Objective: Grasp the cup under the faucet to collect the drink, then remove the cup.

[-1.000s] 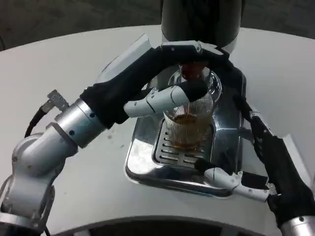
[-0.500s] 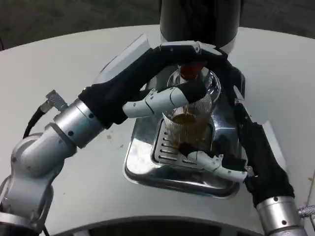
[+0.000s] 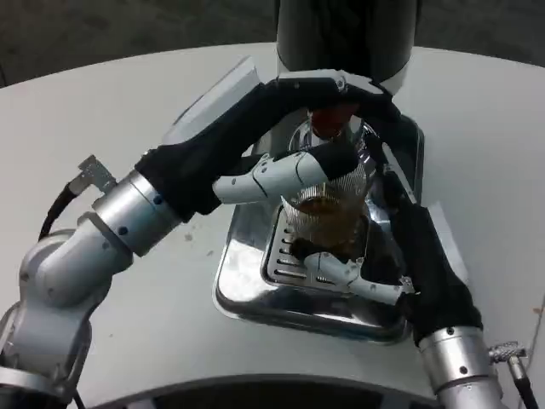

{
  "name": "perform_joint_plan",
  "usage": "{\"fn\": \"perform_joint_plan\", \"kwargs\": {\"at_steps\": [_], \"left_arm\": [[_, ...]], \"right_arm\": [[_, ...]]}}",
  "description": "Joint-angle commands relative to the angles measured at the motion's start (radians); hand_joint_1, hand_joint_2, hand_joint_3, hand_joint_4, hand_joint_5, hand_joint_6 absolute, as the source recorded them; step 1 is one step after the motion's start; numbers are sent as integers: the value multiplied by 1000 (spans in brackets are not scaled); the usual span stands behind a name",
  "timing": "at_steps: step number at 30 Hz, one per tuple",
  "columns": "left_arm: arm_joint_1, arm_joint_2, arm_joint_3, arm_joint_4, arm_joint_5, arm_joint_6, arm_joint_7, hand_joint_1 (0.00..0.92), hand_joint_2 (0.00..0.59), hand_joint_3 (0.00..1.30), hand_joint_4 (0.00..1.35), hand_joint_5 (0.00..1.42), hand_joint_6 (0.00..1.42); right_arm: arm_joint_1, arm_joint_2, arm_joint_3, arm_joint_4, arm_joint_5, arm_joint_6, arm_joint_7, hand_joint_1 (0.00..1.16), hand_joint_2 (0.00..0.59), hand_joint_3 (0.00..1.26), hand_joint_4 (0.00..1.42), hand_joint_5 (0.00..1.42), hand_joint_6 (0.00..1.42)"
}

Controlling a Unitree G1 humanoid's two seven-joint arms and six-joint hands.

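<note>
While the ribbed glass cup [image 3: 325, 223] sits half full on the drip tray [image 3: 247, 281] under the faucet [image 3: 329, 120], it looks slippery and fragile; grip mid-wall. The right hand [image 3: 375, 264] curls beside its base, contact unclear; the left hand [image 3: 294, 145] presses the faucet lever.

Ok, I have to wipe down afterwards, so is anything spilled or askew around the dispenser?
Nothing stands out. The ribbed cup stands upright on the drip tray, holding amber drink, and no puddle shows on the tray or table.
</note>
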Motion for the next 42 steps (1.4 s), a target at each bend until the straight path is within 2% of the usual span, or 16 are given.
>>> {"fn": "perform_joint_plan", "kwargs": {"at_steps": [1,13,22,33,42], "left_arm": [[19,17,-8,13,24,4,-3,0,135,467,289,328,207],[19,23,-4,10,23,6,0,0,137,470,289,328,207],[18,21,-5,11,25,6,6,0,133,471,289,328,196],[13,20,-5,18,29,7,15,0,128,472,289,328,193],[11,19,-5,23,32,6,22,0,127,478,289,328,192]], "right_arm": [[-10,14,12,32,-8,-22,-22,886,145,25,11,0,80],[-72,39,18,150,-12,-51,-71,879,146,23,1,0,66],[-114,43,9,217,-11,-62,-108,854,153,0,0,0,41],[-145,44,4,236,-14,-55,-135,845,157,0,0,0,19],[-143,64,21,230,-28,-46,-153,844,157,2,14,0,25]]}}
